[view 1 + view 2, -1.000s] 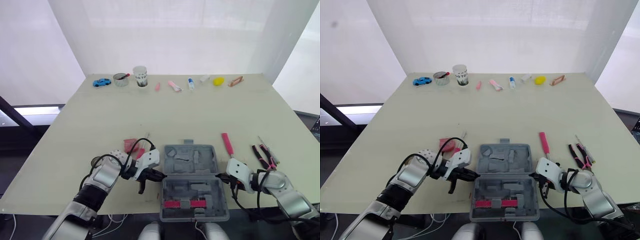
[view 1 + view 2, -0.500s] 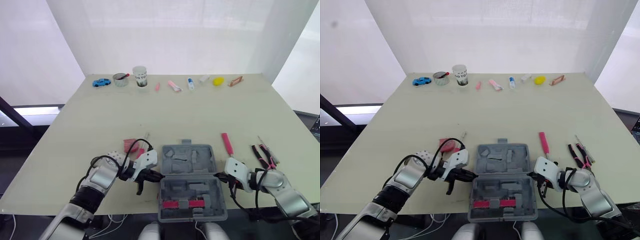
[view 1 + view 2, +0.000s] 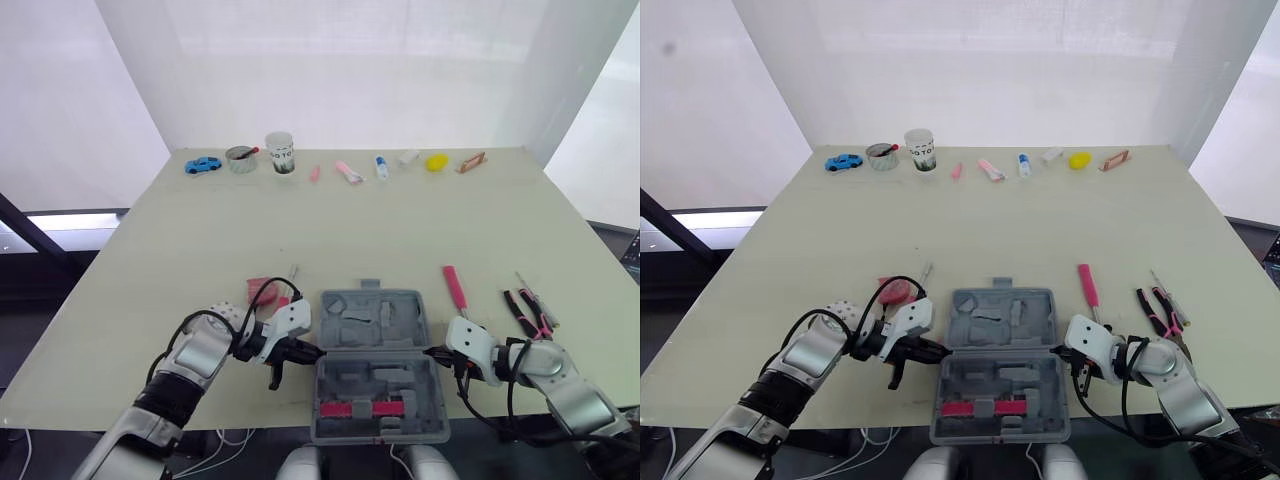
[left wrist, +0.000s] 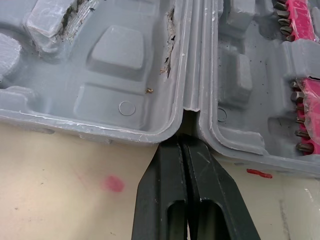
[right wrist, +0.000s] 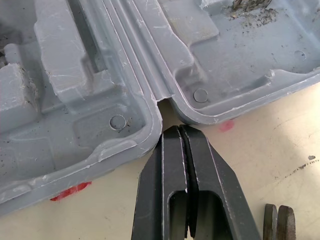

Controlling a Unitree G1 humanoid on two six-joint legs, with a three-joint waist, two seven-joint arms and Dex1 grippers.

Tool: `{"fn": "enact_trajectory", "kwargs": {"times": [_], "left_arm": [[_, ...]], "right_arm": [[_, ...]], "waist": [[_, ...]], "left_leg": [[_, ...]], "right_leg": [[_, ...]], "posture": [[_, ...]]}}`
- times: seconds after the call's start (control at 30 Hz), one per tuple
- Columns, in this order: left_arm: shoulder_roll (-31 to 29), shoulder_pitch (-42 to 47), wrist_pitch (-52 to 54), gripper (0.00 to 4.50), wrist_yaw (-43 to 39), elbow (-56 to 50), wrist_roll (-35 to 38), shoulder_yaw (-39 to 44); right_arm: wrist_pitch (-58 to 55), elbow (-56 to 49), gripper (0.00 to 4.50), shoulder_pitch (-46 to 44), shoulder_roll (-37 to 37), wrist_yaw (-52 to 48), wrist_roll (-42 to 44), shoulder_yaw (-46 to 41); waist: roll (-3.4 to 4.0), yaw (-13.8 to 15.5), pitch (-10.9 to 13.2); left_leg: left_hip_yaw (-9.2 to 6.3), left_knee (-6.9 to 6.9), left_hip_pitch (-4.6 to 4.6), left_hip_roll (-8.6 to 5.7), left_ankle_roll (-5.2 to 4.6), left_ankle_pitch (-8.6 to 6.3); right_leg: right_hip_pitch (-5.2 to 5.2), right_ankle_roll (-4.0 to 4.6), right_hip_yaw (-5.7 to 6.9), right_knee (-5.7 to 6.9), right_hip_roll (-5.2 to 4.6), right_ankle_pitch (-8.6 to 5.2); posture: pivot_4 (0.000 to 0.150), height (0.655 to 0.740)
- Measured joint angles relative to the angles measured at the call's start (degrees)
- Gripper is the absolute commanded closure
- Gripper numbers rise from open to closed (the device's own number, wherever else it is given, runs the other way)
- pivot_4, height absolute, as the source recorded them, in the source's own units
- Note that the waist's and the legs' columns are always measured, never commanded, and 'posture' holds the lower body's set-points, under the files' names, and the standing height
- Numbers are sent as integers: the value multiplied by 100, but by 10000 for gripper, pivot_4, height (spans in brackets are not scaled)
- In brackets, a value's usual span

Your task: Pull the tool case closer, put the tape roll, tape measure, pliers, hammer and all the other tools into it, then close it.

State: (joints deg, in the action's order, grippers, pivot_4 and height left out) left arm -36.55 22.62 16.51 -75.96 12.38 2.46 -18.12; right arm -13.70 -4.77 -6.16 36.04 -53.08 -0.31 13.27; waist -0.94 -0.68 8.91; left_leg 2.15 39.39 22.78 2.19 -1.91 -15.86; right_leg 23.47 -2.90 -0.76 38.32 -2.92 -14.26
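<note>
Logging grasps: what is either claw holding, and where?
Nothing held: left claw and right claw are shut empty, tips at the tool case hinge notches.

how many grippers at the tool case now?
2. Left gripper at the tool case hinge's left end, right gripper at its right end; both shut.

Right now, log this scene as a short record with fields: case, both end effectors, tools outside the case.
case: tool case open flat, pink bit strip in near half
left end effector: shut, tips at the case's hinge notch
right end effector: shut, tips at the opposite hinge notch
outside, right: pink-handled hammer, pliers
outside, left: pink item, kind unclear
far edge of table: row of small objects, including blue toy car
</note>
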Motion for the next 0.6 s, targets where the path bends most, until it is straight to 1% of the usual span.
{"fn": "enact_trajectory", "kwargs": {"times": [0.6], "left_arm": [[-104,-204,234,44081,-106,-377,11,-43]], "right_arm": [[-283,-287,45000,150,87,-158,57,0]], "waist": [[0,3,0]], "left_leg": [[1,-2,1,1,0,0]], "right_leg": [[1,1,0,-3,0,-1]], "posture": [[1500,7400]]}}
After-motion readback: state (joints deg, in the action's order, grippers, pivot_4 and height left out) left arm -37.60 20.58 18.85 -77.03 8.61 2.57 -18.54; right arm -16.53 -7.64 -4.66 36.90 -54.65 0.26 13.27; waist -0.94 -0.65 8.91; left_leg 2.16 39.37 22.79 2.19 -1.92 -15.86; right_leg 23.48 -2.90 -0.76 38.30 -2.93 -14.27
